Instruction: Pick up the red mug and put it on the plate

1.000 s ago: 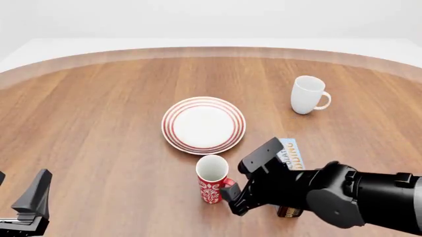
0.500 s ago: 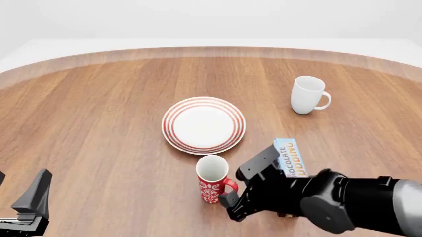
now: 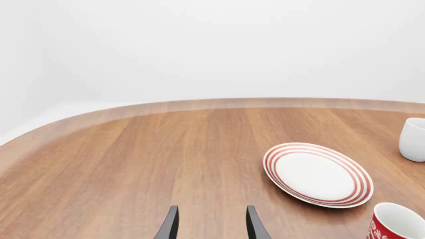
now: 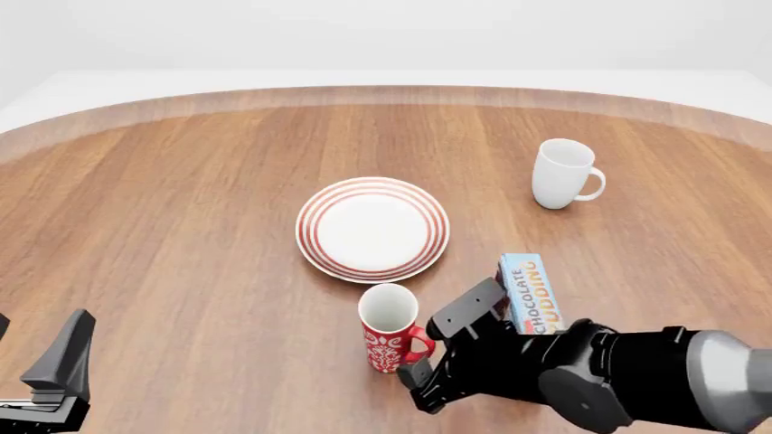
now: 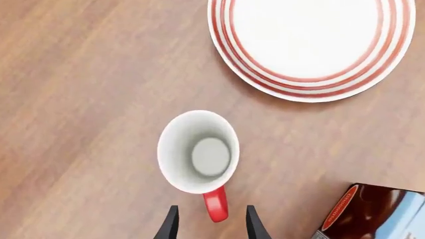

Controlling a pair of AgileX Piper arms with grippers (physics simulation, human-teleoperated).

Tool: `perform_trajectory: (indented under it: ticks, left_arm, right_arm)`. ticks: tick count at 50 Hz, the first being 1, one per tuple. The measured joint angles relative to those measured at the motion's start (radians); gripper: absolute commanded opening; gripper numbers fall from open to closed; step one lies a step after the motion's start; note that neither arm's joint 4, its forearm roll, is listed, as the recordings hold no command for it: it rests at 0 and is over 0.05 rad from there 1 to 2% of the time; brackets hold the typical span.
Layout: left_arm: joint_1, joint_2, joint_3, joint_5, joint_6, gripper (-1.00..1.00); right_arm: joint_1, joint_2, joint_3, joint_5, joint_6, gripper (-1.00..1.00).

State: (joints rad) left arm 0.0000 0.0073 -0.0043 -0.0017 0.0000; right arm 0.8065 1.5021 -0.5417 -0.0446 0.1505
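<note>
Bench (image 4: 181, 208), brown wood grain — two mugs, one plate, one carton, two claws. Red mug (image 4: 389, 327), patterned, white inside, upright at lower centre just below the round red-ringed plate (image 4: 372, 228); its loop handle lies between the parted fingers of the right claw (image 5: 209, 224), ungripped. White mug (image 4: 563, 174) upper right, pudding carton (image 4: 531, 294) lower right; left claw (image 3: 208, 226) open, holding nothing.
</note>
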Motion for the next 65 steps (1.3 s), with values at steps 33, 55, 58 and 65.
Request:
perform_trajectory:
  ticks: [33, 55, 58, 65]
  left_arm:
    - [0.0, 0.0, 0.0, 0.0, 0.0, 1.0]
    - [0.0, 0.0, 0.0, 0.0, 0.0, 1.0]
    - [0.0, 0.0, 0.0, 0.0, 0.0, 1.0]
    - [0.0, 0.0, 0.0, 0.0, 0.0, 1.0]
  right_arm:
    - [-0.016, 0.014, -0.017, 0.005, -0.024, -1.0]
    - [-0.036, -0.01, -0.04, 0.038, -0.062, -1.0]
    - [-0.038, -0.024, -0.045, 0.05, -0.067, -1.0]
    - [-0.046, -0.071, -0.065, 0.093, -0.086, -1.0]
